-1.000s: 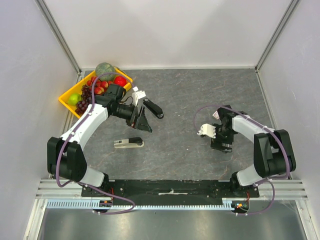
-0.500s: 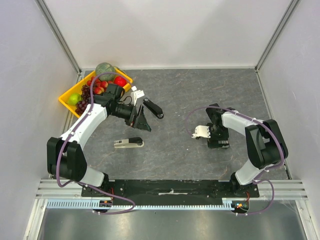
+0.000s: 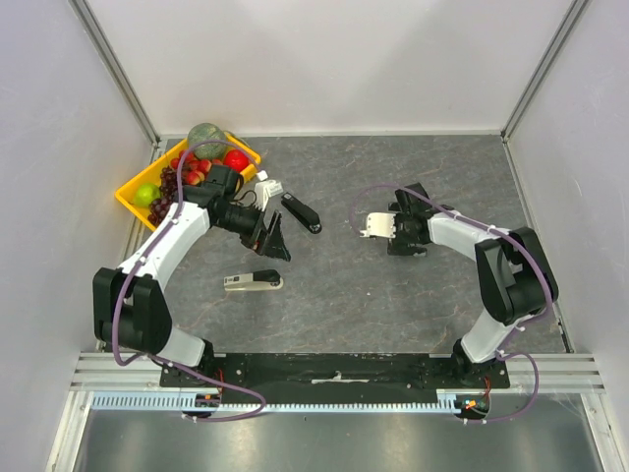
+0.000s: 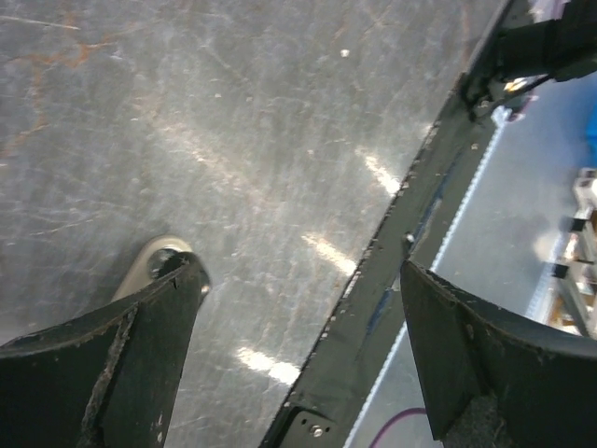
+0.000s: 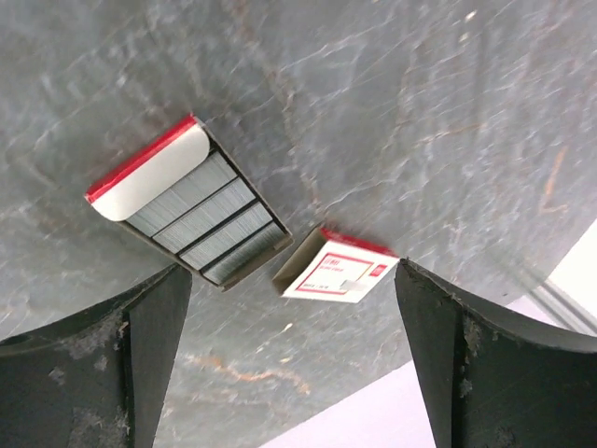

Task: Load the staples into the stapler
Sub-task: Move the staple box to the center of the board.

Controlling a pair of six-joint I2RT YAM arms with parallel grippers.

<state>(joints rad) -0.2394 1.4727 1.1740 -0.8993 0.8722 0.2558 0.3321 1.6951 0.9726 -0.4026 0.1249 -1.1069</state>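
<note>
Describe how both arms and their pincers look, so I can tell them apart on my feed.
They match. The left arm and right arm have white link shells, black joints and black bases, each trailed by a thin purple cable. The left pincer and right pincer carry two broad, matte black fingers, scuffed along the edges. No markings show.

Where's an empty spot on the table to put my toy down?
Best spot: the bare far-right corner of the table, between the back wall and the right arm. There's also room near the front middle, right of the beige stapler. The far left is crowded: fruit tray, black stapler, left tool.
</note>
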